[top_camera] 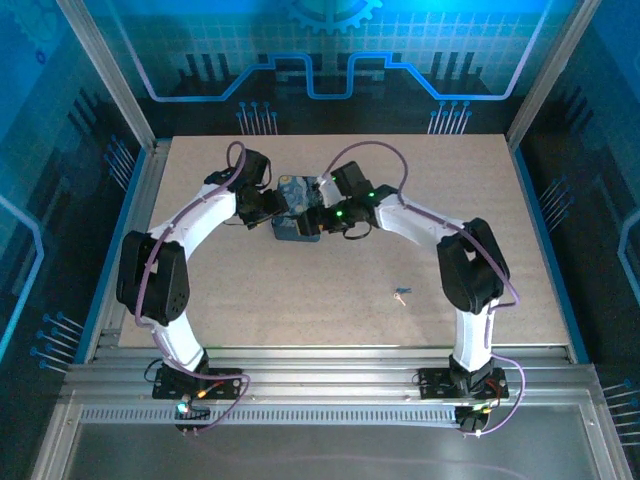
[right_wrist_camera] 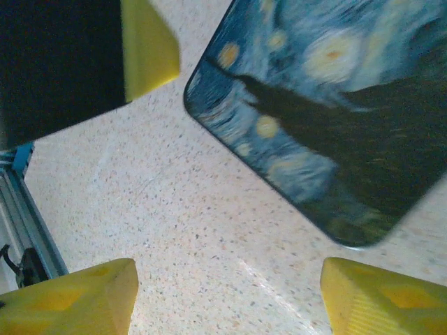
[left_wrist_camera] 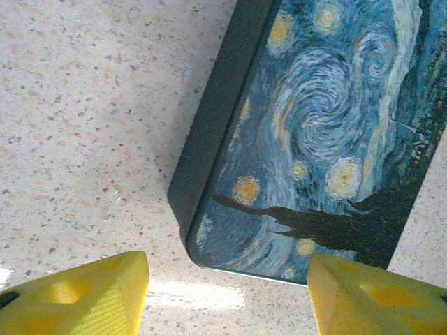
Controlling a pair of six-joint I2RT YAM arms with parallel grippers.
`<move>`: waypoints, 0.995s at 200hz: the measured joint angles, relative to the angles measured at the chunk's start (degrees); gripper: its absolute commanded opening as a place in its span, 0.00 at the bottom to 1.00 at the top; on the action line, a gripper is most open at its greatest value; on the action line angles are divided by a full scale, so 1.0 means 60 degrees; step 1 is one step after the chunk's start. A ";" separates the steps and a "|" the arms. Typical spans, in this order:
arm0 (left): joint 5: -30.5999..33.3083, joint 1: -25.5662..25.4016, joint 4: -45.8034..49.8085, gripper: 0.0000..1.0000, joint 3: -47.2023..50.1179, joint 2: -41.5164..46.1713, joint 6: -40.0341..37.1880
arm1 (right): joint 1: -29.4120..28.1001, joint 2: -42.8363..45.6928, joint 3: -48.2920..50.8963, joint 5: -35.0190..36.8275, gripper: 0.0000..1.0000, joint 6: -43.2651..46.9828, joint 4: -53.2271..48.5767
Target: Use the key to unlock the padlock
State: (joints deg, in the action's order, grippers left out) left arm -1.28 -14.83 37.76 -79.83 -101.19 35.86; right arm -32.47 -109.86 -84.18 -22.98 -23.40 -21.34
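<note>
The left gripper (left_wrist_camera: 227,296) and right gripper (right_wrist_camera: 230,303) hang open and empty beside the painted box (left_wrist_camera: 328,139). The key (top_camera: 401,294) lies untouched on the table (top_camera: 300,310), so unlocking seems not yet begun.

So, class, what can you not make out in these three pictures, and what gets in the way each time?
Key, top view: too small to show its teeth or which way it points.
Box, top view: its left and right ends are hidden under the two wrists.
Box, left wrist view: cut off by the top and right edges.
Box, right wrist view: painting blurred, also cut off top and right.
</note>
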 measured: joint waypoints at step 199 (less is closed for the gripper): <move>0.0193 0.0007 0.0488 0.64 0.0397 0.1344 -0.0452 | -0.0954 -0.2044 -0.1796 -0.0055 0.67 0.0714 -0.0718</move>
State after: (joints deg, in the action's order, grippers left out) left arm -0.12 -14.79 40.69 -77.45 -93.12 33.15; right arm -38.20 -122.13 -94.96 -23.31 -19.11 -25.65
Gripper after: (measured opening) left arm 0.637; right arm 0.648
